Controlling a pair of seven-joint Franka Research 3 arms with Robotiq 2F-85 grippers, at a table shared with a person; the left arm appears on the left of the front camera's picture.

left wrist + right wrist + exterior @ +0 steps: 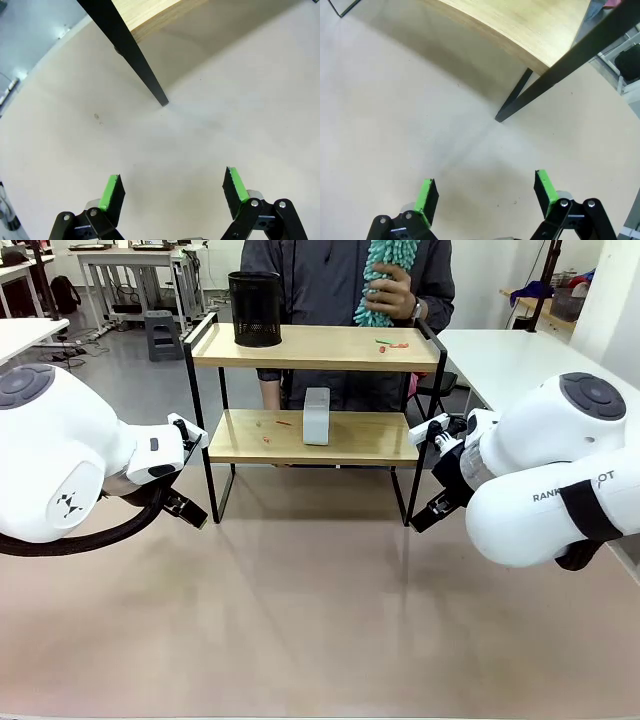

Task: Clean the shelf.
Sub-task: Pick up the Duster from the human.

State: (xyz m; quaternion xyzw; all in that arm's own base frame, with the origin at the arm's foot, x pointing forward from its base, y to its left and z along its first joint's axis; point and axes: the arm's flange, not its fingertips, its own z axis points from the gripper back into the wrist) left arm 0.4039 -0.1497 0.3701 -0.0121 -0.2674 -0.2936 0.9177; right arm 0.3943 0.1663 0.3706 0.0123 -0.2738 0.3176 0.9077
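The table (300, 620) carries the shelf (315, 435), which stands toward the far side between the two arms. Behind the shelf a person (300, 270) holds a teal fluffy duster (378, 280) above its upper board. The left tool (172, 187) hangs released near the shelf's front left leg. The right tool (485, 192) is likewise released near its front right leg. A black mesh bin (255, 308) stands on the upper board's left end, and a white box (316, 416) sits mid lower board. Small red and green scraps (392, 344) lie on both boards.

Beige bench (320, 620) at 6 o'clock. Grey floor (110, 365) at 10. White tables: one at 10 (25, 332), one at 2 (510, 360). Grey stool (160, 335) at 11.
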